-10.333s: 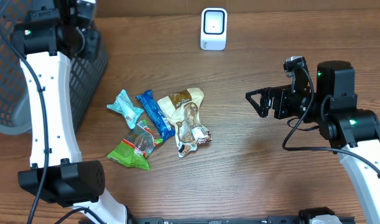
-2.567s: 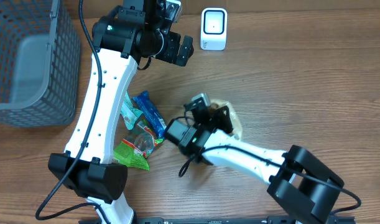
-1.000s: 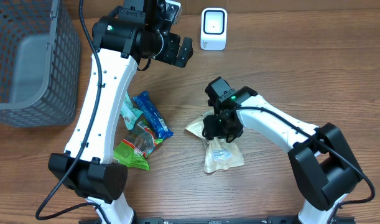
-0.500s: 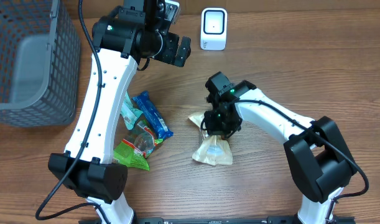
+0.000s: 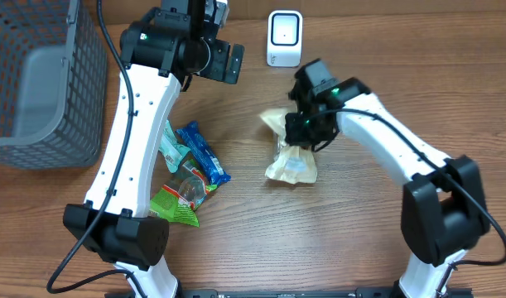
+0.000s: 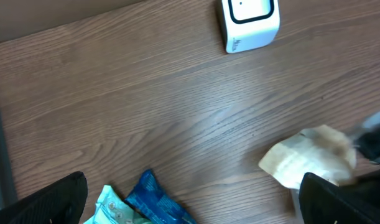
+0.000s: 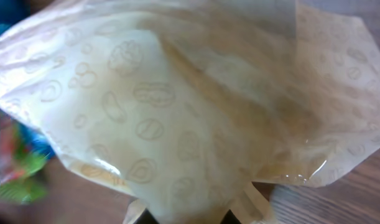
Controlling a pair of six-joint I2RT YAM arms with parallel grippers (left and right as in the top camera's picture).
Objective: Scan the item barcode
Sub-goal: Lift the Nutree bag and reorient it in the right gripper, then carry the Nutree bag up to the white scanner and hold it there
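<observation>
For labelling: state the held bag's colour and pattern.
The bag is pale beige with faint nut-like outlines; clearest in right wrist view.

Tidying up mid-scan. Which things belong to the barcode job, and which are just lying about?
In the job: beige snack bag, right gripper shut on it, white scanner.
Lying about: blue wrapper, teal wrapper, green packet, mesh basket.

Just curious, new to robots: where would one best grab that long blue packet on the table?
Probably from above, jaws across the narrow width of the blue packet, near its upper end: it lies flat and slanted, and lower down the teal packet and green packet crowd it.
</observation>
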